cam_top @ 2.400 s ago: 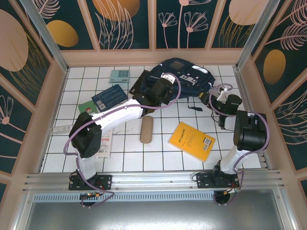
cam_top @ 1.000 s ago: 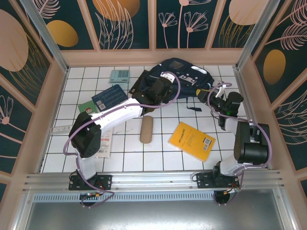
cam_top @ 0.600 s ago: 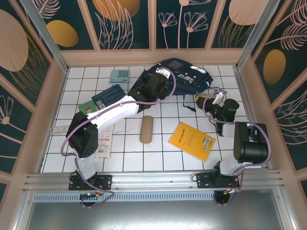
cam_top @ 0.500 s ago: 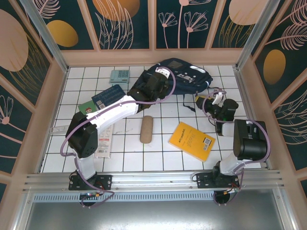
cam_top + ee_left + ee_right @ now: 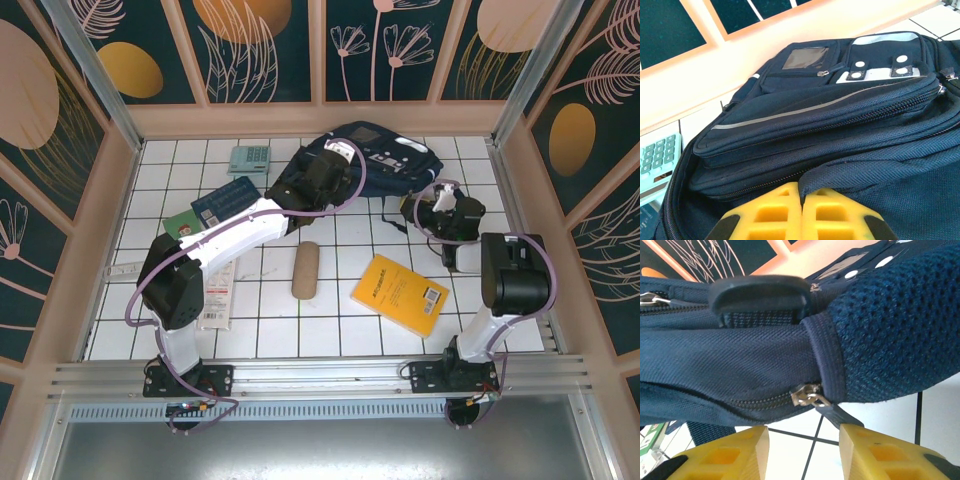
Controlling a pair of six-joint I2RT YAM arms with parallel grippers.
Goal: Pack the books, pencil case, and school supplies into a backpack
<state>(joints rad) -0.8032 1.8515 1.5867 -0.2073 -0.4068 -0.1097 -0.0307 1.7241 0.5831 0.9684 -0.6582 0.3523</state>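
Bright even overhead light, faint soft shadows on tiled table (image 5: 340, 335), backpack (image 5: 840, 125) weave crisp in wrist views, far wall slightly soft.

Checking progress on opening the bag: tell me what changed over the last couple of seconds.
The left gripper, shut on the backpack fabric, has shifted slightly left. The right gripper has swung left to the backpack's right end, its jaws narrowing but not closed, near a zipper pull. The yellow book, pencil case and calculator lie unmoved.

Calculator (image 5: 657, 157) half off frame's left edge; backpack (image 5: 395, 160) left part behind L arm (image 5: 250, 223).
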